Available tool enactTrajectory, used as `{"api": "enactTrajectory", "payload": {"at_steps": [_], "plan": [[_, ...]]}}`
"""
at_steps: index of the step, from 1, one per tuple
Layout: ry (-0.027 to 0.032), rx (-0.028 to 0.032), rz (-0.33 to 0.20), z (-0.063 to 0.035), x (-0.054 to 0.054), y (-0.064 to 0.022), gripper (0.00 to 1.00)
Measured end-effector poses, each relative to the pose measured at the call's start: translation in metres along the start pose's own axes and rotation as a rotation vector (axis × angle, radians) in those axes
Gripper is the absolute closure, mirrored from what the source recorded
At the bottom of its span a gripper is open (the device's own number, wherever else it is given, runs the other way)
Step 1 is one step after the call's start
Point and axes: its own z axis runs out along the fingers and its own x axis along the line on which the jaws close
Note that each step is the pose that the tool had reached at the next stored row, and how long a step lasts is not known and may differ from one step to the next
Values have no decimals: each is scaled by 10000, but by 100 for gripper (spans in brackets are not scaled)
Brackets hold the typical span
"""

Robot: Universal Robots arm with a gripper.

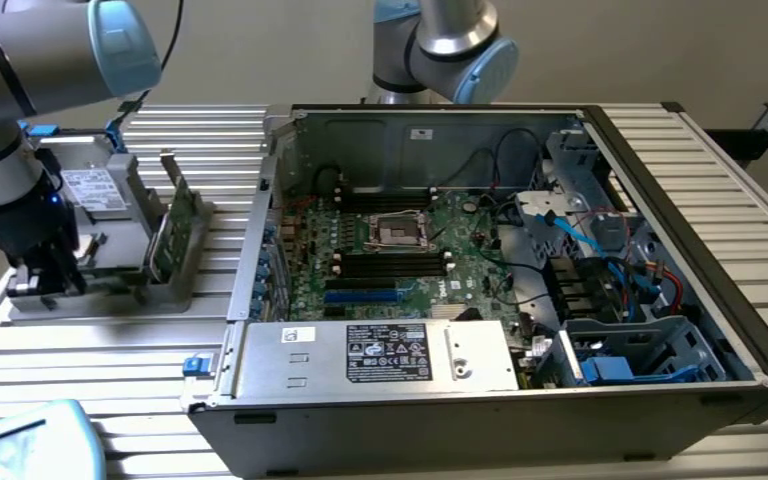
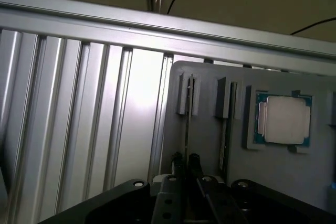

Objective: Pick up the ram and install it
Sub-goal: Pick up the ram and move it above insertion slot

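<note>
While the ram (image 2: pixel 187 121) stands edge-on in a slot of the grey holder (image 2: pixel 278 182) on the table (image 2: pixel 79 129), we see the gripper (image 2: pixel 186 160) closed on it. Pick step; we judge lifting needs a straight pull out.

An open computer case (image 1: pixel 704 200) lies on the ribbed aluminium worktop (image 1: pixel 91 350). Inside it are a motherboard (image 1: pixel 418 285) with a bare processor socket (image 1: pixel 395 231), a labelled silver power supply (image 1: pixel 377 355) and blue cables (image 1: pixel 584 235) toward the exterior view's right. Beside the case, on the exterior view's left, a grey holder (image 1: pixel 144 285) carries a tall green circuit card (image 1: pixel 177 235) standing upright, and the wrist view shows a square processor chip (image 2: pixel 284 119) lying flat in one of its recesses.
</note>
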Motion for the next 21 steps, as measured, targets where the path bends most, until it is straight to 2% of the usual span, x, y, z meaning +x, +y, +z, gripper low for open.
{"api": "enactTrajectory", "payload": {"at_steps": [4, 10, 21], "plan": [[-12, -52, 3, -63, -4, -5, 85], [-32, -191, 12, -128, -6, -19, 85], [-120, -696, 43, -298, -5, -105, 85]]}}
